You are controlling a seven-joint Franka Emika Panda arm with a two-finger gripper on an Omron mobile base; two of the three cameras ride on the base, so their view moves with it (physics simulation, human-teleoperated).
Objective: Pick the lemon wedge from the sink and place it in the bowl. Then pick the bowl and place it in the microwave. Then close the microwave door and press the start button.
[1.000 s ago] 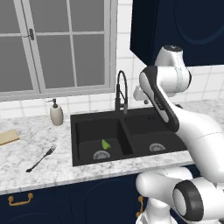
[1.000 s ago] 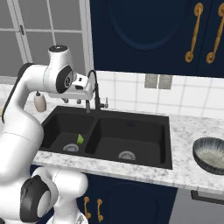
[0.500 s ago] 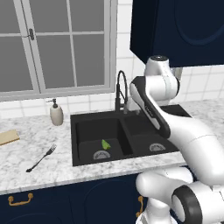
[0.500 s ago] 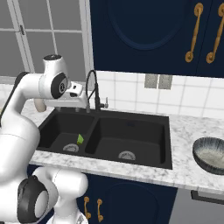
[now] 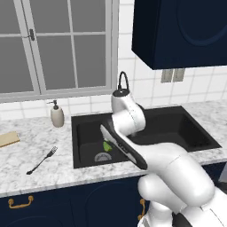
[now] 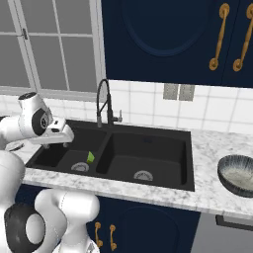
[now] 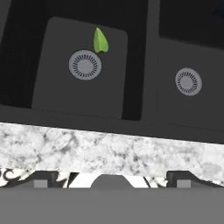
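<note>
Hand (image 7: pixel 106 178) spread wide, empty, above sink (image 7: pixel 144 43)

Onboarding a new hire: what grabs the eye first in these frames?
The tiny bright yellow-green lemon wedge in the left basin of the matte black double sink, beside a round metal drain. Then the dark patterned round bowl on the marble counter, right of the sink.
</note>
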